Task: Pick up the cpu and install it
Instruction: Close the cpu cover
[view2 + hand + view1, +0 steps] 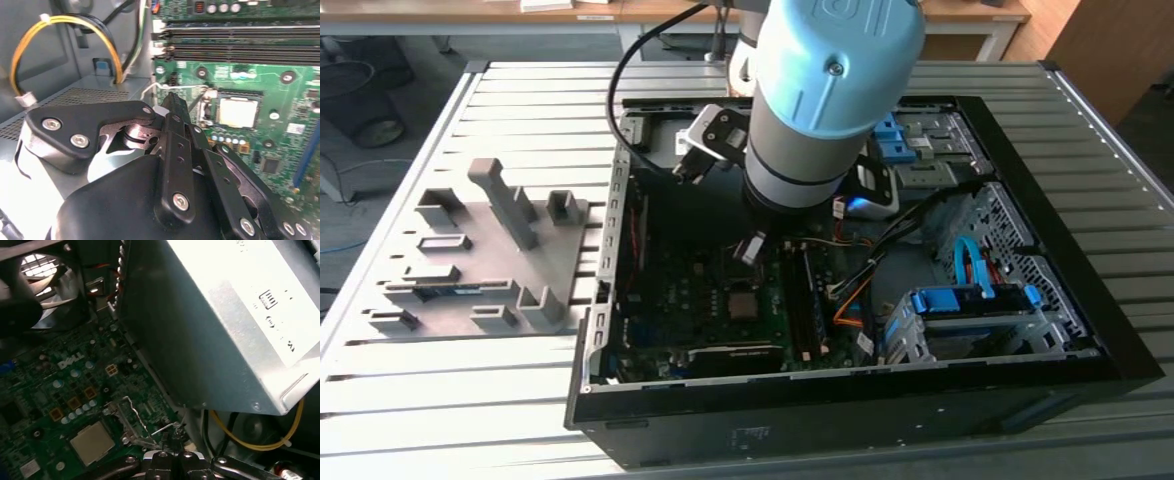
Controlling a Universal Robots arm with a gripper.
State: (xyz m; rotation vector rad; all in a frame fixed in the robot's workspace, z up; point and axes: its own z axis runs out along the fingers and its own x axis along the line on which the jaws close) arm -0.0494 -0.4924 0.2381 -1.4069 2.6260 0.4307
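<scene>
Case (1067, 330): open, on slatted table (480, 400).
Arm (821, 90): reaches down into case over board (290, 100).
PSU (225, 325): grey box close beside gripper; keep clear.
Gripper (172, 102): fingers together, nothing held, tip at socket lever (137, 417).
CPU (238, 112): seated flat in socket, apart from tip. Judgement: work lever gently, no side load on chip.

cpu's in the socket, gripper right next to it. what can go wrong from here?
1. The gripper tip sits close to the thin wire socket lever; a small slip could snag or bend it.
2. The cpu lies just beyond the tip, so a sideways nudge might shift it on the socket.
3. The yellow cable loop hangs near the gripper and could catch.
</scene>
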